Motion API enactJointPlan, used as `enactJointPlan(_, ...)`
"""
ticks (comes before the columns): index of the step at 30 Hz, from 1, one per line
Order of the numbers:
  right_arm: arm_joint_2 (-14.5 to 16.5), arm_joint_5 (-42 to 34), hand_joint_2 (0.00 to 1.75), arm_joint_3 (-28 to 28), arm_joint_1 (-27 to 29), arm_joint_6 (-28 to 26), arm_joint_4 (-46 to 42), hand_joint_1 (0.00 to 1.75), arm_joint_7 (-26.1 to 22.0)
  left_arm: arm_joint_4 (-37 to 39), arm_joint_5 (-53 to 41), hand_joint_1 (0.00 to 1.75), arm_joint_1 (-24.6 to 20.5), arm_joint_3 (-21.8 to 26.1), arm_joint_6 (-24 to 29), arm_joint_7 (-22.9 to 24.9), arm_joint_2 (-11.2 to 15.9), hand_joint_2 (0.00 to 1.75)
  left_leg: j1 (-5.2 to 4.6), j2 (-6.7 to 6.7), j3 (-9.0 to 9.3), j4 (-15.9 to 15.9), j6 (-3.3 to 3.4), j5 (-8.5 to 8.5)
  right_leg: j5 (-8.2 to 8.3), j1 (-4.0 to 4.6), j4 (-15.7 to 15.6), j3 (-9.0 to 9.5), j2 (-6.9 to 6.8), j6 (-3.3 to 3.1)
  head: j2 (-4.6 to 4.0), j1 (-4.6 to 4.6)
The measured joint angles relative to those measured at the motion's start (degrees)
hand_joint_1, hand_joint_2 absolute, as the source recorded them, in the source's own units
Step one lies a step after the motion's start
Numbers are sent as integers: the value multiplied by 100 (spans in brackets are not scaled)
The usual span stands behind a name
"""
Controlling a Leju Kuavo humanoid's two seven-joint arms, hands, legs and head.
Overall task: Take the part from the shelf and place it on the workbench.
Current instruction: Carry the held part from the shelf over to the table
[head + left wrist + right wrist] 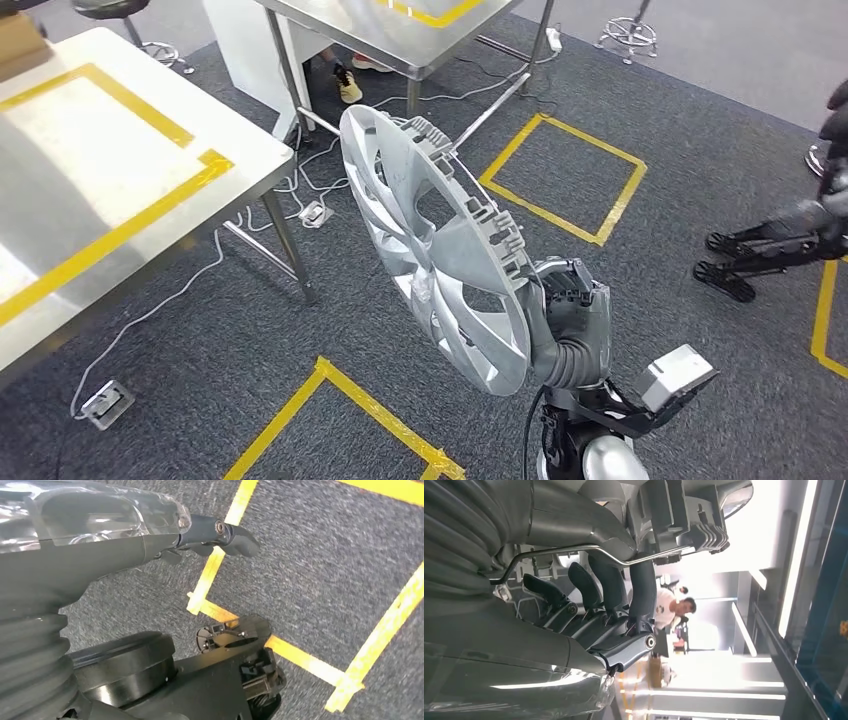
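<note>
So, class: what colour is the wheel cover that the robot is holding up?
Silver-grey. The wheel cover, held by the right hand, shows best in the head view.

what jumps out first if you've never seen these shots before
The big silver wheel cover dominates the middle of the head view, held up on edge over the grey carpet by the right hand, whose dark fingers curl around its rim. To its left stands a steel workbench marked with yellow tape. Yellow tape squares also mark the floor beyond.
</note>
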Motion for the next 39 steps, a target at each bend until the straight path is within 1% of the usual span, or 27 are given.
enactJointPlan(1, 0, -3, 175, 1, 3, 0, 1, 175, 0, 0, 0, 0, -1, 0, 2, -2, -1, 175, -8, -67, -2, 0, 20, 6, -160, 0, 387, -174, 63, -1, 0, 35)
enactJointPlan(2, -1, -4, 175, 2, 8, 0, 2, 175, 0, 0, 0, 0, -2, 0, 2, -3, -1, 175, -20, -138, -2, 1, 33, 11, -238, 2, 671, -308, 92, -13, 0, 69)
enactJointPlan(3, -2, -6, 175, 4, 13, 0, 3, 175, 0, 0, 1, 0, -1, 0, 2, -3, 0, 175, -35, -212, 0, 1, 44, 16, -207, 6, 775, -369, 109, -38, 0, 103)
enactJointPlan(4, -3, -7, 175, 5, 16, 0, 3, 175, 0, 0, 1, 0, 0, 0, 3, -3, 1, 175, -50, -284, 4, 2, 51, 20, -70, 12, 663, -335, 129, -75, 0, 134)
enactJointPlan(6, -5, -7, 175, 6, 11, 0, 2, 175, 0, -1, 1, 0, 2, 0, 4, -3, -2, 175, -72, -414, 15, 1, 58, 27, 358, 37, -42, -51, 249, -181, 0, 173)
enactJointPlan(7, -5, -7, 175, 6, 6, 0, 0, 175, 0, -1, 1, 0, 0, 0, 4, -3, -5, 175, -79, -470, 9, 4, 52, 32, 513, 47, -411, 106, 329, -228, 0, 174)
enactJointPlan(9, -9, -7, 175, 7, -8, 0, -3, 175, -2, -1, 1, 0, -1, 0, 4, -3, -17, 175, -59, -559, -27, 5, 9, 56, 616, 78, -808, 273, 430, -273, 0, 166)
enactJointPlan(11, -14, -7, 175, 6, -17, 0, -3, 175, -4, -1, 3, 0, 6, 0, 2, -3, -22, 175, -40, -629, -55, -24, -58, 97, 636, 92, -887, 300, 371, -275, 0, 178)
enactJointPlan(12, -15, -7, 175, 6, -23, 0, -2, 175, -4, -1, 3, 0, 11, 0, 2, -4, -17, 175, -48, -574, -64, -24, -84, 81, 669, 82, -948, 319, 322, -284, 0, 185)
enactJointPlan(14, -11, -7, 175, 6, -33, 0, -4, 175, -6, -2, 5, 0, 11, 0, 1, -5, -10, 175, -57, -319, -194, 224, -143, -131, 741, 45, -1072, 352, 213, -299, 0, 132)
enactJointPlan(15, -10, -7, 175, 5, -36, 0, -3, 175, -7, -2, 6, 0, 8, 0, 0, -5, -6, 175, -40, -168, -332, 532, -174, -325, 760, 36, -1102, 359, 160, -306, 0, 90)
enactJointPlan(17, -12, -8, 175, 5, -30, 0, 5, 175, -9, -2, 7, 0, 7, 0, 0, -5, -4, 175, 14, -83, -625, 1195, -247, -621, 761, 32, -1099, 356, 37, -301, 0, 15)
enactJointPlan(18, -14, -9, 175, 5, -26, 0, 14, 175, -9, -2, 7, 0, 10, 0, 0, -5, -2, 175, 33, -77, -682, 1344, -276, -636, 753, 30, -1090, 356, -26, -291, 0, -10)
enactJointPlan(19, -15, -10, 175, 5, -25, 0, 22, 175, -9, -2, 7, 0, 13, 0, 0, -5, 0, 175, 47, -61, -630, 1273, -301, -541, 742, 27, -1078, 356, -83, -275, 0, -37)
enactJointPlan(21, -15, -10, 175, 5, -27, 1, 30, 175, -9, -2, 7, 0, 13, 0, 0, -5, 5, 175, 58, 88, -271, 622, -327, -201, 706, 18, -1038, 360, -180, -223, 0, -81)
enactJointPlan(23, -15, -9, 175, 7, -32, 3, 31, 175, -9, -2, 6, 0, 9, 0, 0, -7, 7, 175, 24, 303, 22, 63, -272, -25, 665, 38, -979, 353, -248, -158, 0, -118)
enactJointPlan(24, -15, -9, 175, 9, -33, 3, 31, 175, -9, -2, 6, 0, 11, 0, 0, -7, 8, 175, 3, 362, 64, -34, -223, -27, 653, 50, -959, 351, -280, -135, 0, -117)
enactJointPlan(26, -16, -9, 175, 13, -35, 4, 31, 175, -9, -1, 5, 0, 17, 0, 0, -5, 11, 175, -24, 284, 51, -40, -118, -21, 649, 50, -953, 359, -358, -106, 0, -102)
enactJointPlan(28, -17, -11, 175, 16, -35, 4, 31, 175, -9, 0, 3, 0, 17, 0, 0, -4, 13, 175, -17, 172, 46, -50, -45, 4, 558, 24, -881, 346, -292, -49, 0, -79)
enactJointPlan(29, -17, -12, 175, 17, -34, 4, 31, 175, -9, 0, 2, 0, 14, 0, 0, -4, 13, 175, -7, 116, 46, -55, -13, 18, 430, 10, -715, 285, -186, -20, 0, -62)
enactJointPlan(31, -19, -16, 175, 21, -29, 5, 31, 175, -9, 0, -1, 0, 9, 0, 0, -3, 11, 175, -7, 2, 41, -59, 34, 35, 31, -3, -10, -11, 39, 8, 0, 5)
enactJointPlan(32, -20, -20, 175, 21, -24, 6, 32, 175, -9, 0, 0, 0, 7, 0, 0, -2, 10, 175, -16, -59, 36, -58, 52, 42, -152, -3, 418, -201, 85, 4, 0, 39)
enactJointPlan(33, -21, -22, 175, 22, -17, 7, 33, 175, -9, 0, 0, 0, 8, 0, 0, -1, 10, 175, -29, -124, 30, -58, 65, 49, -254, -1, 743, -349, 103, -9, 0, 70)
enactJointPlan(34, -21, -25, 175, 23, -10, 7, 34, 175, -9, 0, 0, 0, 9, 0, 0, 0, 11, 175, -42, -191, 27, -58, 76, 56, -234, 1, 864, -409, 111, -32, 0, 99)
enactJointPlan(35, -22, -26, 175, 23, -5, 7, 34, 175, -9, 0, 0, 0, 10, 0, 0, 1, 12, 175, -57, -261, 27, -57, 83, 63, -93, 5, 737, -358, 124, -67, 0, 126)
enactJointPlan(37, -22, -26, 175, 23, -9, 7, 34, 175, -9, -1, 0, 0, 10, 0, -1, 2, 8, 175, -77, -390, 36, -58, 88, 75, 349, 25, -36, -12, 245, -171, 0, 168)
enactJointPlan(39, -22, -30, 175, 23, -17, 9, 31, 175, -9, -1, -1, 0, 3, 0, -1, 2, -2, 175, -76, -495, 15, -55, 59, 99, 603, 45, -717, 292, 434, -265, 0, 168)
